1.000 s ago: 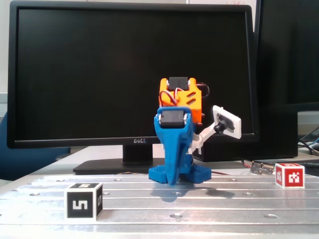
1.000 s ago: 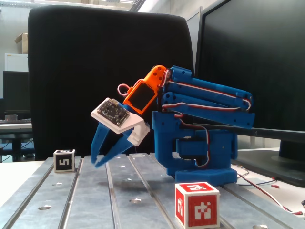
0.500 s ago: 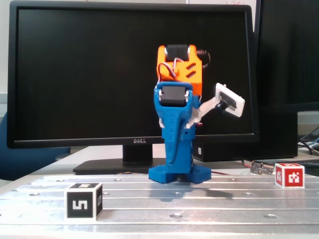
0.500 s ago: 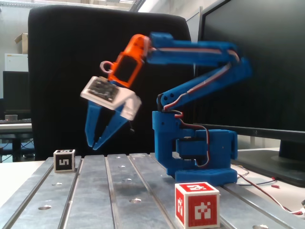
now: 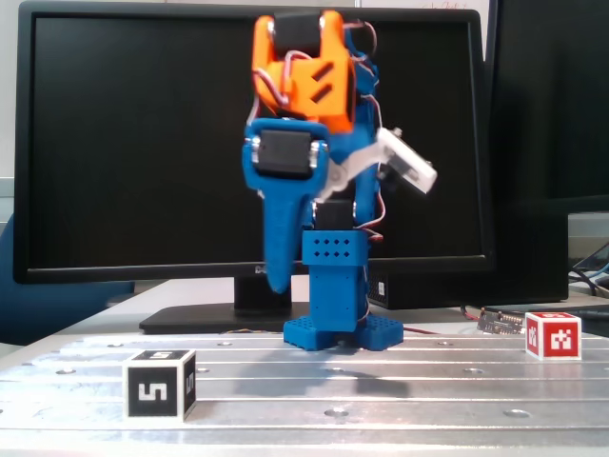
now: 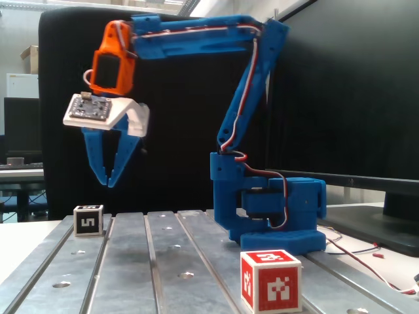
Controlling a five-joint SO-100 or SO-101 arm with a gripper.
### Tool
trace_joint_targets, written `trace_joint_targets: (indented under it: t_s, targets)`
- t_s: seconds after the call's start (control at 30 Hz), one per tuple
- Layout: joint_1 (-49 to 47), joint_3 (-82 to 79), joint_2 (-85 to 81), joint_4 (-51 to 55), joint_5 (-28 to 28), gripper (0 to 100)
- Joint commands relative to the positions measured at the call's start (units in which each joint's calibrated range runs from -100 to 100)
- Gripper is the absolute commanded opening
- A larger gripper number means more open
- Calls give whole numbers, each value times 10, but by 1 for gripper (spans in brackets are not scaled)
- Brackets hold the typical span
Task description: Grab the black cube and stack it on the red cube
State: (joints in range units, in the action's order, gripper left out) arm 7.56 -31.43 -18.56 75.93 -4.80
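The black cube [image 5: 160, 384] with a white "5" marker rests on the metal table at the front left; in the other fixed view the black cube [image 6: 88, 220] sits at the far left. The red cube [image 5: 553, 335] stands at the right, apart from it, and the red cube [image 6: 271, 280] fills the foreground of the other view. My gripper [image 6: 108, 182] hangs high in the air, pointing down, a little right of and well above the black cube. Its blue fingers meet at the tips with nothing between them. In the front view the gripper [image 5: 276, 284] shows edge-on.
The blue arm base [image 6: 268, 219] is bolted mid-table on the slotted metal plate [image 5: 381, 390]. A black monitor [image 5: 143, 143] stands behind, and a black chair back [image 6: 163, 78] lies beyond the table. Loose wires [image 6: 366, 258] trail at the right.
The arm has unfolded and risen from its low tucked pose. The gripper has lifted off near the table surface and swung outward towards the black cube's side. Both cubes are unmoved.
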Motion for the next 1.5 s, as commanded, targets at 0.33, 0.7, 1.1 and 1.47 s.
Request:
trace_joint_targets:
  t_s: [0.33, 0.7, 1.1, 1.47]
  targets:
    - [82, 209, 155, 59, -71, 1]
    - [125, 289, 242, 63, -106, 1]
    - [138, 290, 252, 62, -128, 11]
    - [134, 270, 252, 63, -128, 25]
